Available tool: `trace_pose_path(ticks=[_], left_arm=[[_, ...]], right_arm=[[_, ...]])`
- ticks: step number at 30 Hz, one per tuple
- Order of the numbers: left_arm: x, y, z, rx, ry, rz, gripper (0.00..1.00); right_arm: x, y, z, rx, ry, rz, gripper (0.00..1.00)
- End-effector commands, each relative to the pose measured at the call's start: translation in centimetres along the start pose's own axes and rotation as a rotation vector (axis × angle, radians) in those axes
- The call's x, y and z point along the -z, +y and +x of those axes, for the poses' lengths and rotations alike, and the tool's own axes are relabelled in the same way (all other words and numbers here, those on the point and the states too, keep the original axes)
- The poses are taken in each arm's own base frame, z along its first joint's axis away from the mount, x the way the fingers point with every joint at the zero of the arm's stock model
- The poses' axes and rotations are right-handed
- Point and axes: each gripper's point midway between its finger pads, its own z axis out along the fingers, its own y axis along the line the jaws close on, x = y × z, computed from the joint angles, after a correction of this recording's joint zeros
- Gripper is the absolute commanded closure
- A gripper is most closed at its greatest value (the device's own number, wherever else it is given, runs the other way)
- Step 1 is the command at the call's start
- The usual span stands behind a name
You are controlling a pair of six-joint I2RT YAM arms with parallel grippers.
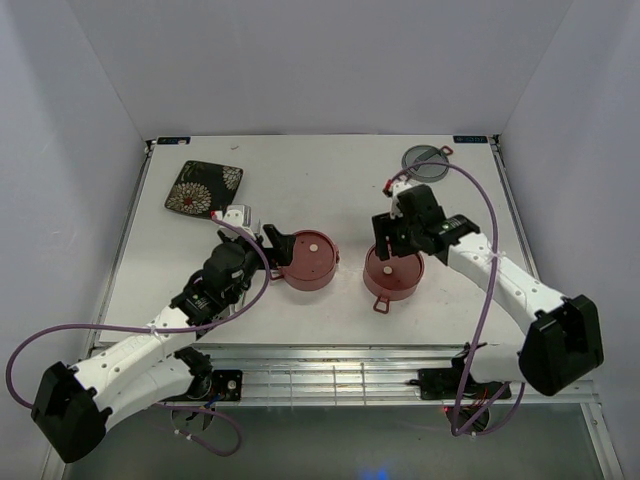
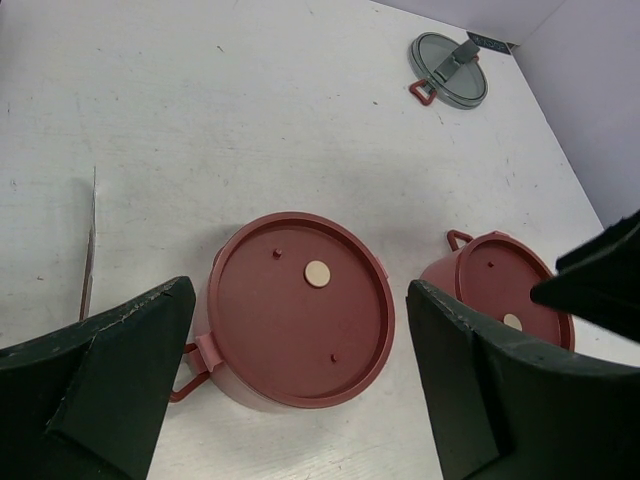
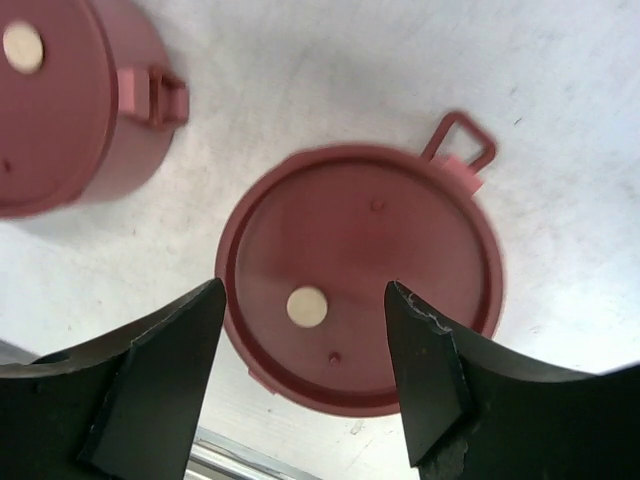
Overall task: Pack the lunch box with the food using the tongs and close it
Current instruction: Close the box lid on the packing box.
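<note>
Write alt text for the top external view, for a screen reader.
Two dark-red lidded bowls sit side by side in the centre: the left bowl with the open left gripper at its left edge, the right bowl with the open right gripper above it. A grey lid lies far right, a patterned plate far left.

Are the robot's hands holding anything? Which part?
Nothing is held. The left gripper is open above the left bowl, and the right gripper is open above the right bowl.
</note>
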Motion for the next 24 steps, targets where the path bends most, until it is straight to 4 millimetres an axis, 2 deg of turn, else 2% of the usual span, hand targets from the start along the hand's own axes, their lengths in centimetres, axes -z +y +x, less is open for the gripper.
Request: trace_pose_path(ticks=[1,2,6,7,9,14,15,18,19,21,24], left_arm=[[0.3,-0.6,-1.1,0.007,-0.025,0.018,0.02],[0.3,-0.7,-1.0,0.007,-0.021,0.019,0.02],[0.0,-0.7,-0.7,0.005,-0.01,0.017,0.02],[0.0,-0.8,-0.6,0.004,-0.006,0.022,0.02],[0.0,-0.9,-0.7,0.006,-0.006,0.025,0.02],[0.2,-1.0,-1.1,0.009,-0.016,0.029,0.02],[0.2,-1.1,-1.2,0.011,-0.016,0.031,0.02],[0.2,-1.8,-1.7,0.027,-0.001,0.045,0.02],[0.2,-2.1,-1.6,0.031,0.009,0.054,0.02],[0.1,-2.4,-1.3,0.036,0.037,0.061,0.02],[0.1,-2.7,-1.3,0.042,0.054,0.064,0.02]], right_arm=[[0.0,1.2,3.7,-0.009,0.056,-0.086,0.3],[-0.7,1.0,6.2,-0.01,0.103,-0.086,0.3],[-1.9,-0.5,9.9,-0.025,0.184,-0.018,0.3],[-2.0,-1.1,10.3,-0.026,0.198,0.016,0.3],[-2.2,-1.0,10.4,-0.034,0.209,0.018,0.3],[-1.5,-0.8,8.6,-0.034,0.172,0.018,0.3],[-1.1,-0.8,7.4,-0.033,0.144,0.025,0.3],[0.0,-0.9,5.3,-0.032,0.104,0.04,0.3],[0.8,-0.7,3.4,-0.032,0.062,0.04,0.3],[1.8,-0.2,2.2,-0.03,0.03,0.02,0.31],[2.1,0.7,2.2,-0.016,0.01,-0.039,0.32]])
